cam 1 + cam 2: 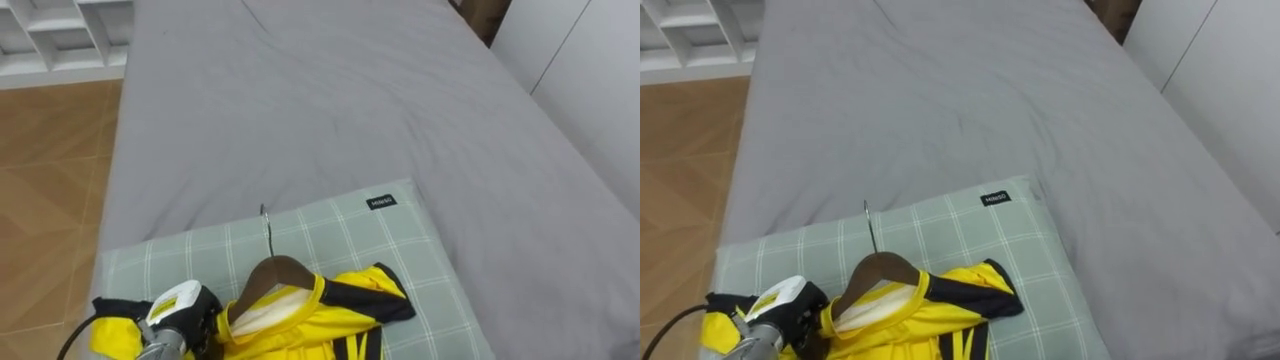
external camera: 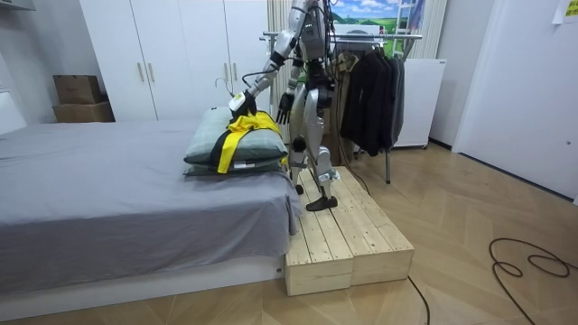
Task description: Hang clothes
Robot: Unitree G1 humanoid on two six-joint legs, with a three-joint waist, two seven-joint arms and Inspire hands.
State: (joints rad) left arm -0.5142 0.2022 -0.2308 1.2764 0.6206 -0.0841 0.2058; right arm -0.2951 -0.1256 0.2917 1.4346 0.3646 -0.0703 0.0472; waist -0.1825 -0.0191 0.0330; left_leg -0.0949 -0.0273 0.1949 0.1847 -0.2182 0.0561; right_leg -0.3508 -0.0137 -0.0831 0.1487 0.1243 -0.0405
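Grey bed (image 1: 330, 110), checked pillow (image 1: 400, 250): the yellow shirt (image 1: 295, 328) on its hanger (image 1: 275, 271) lies here, my left hand (image 1: 178, 318) at its shoulder, grip unclear. My right hand (image 2: 284, 106) hangs loose. Lifting cloth alone could slip the hanger out.

One small dark label (image 1: 381, 202) is sewn on the green checked pillow (image 1: 330, 235), close to its far right corner. The label lies flat on the cloth, well past the yellow shirt (image 1: 300, 325) that lies on the near part of the same pillow. It has a short row of white letters on it. The letters are too tiny to make out. No other words, numbers or signs can be read.
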